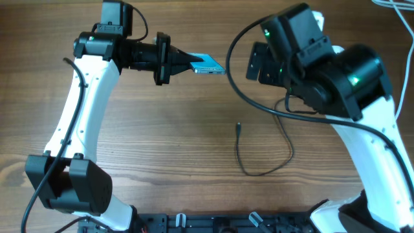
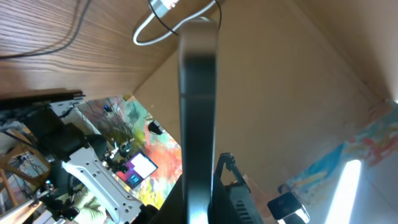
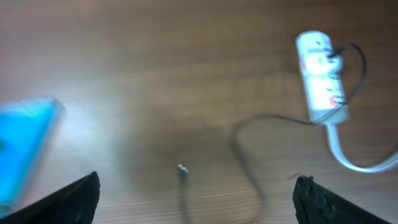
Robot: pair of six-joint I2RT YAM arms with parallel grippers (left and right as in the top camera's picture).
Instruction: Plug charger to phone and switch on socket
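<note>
My left gripper (image 1: 193,63) is shut on the phone (image 1: 209,65), a cyan-blue slab held off the table at the back centre. In the left wrist view the phone (image 2: 198,93) shows edge-on between the jaws. The charger is a thin black cable whose tip (image 1: 239,126) lies loose on the wood at mid-table. My right gripper (image 3: 196,202) is open and empty, hovering above the cable tip (image 3: 181,168). The white socket (image 3: 320,78) lies to the right, with the cable running to it. In the overhead view the socket is hidden under the right arm (image 1: 304,58).
The socket's thick white cord (image 3: 348,158) trails off from its near end. The charger cable loops over the wood right of centre (image 1: 262,172). The phone shows as a blue blur at the left of the right wrist view (image 3: 22,149).
</note>
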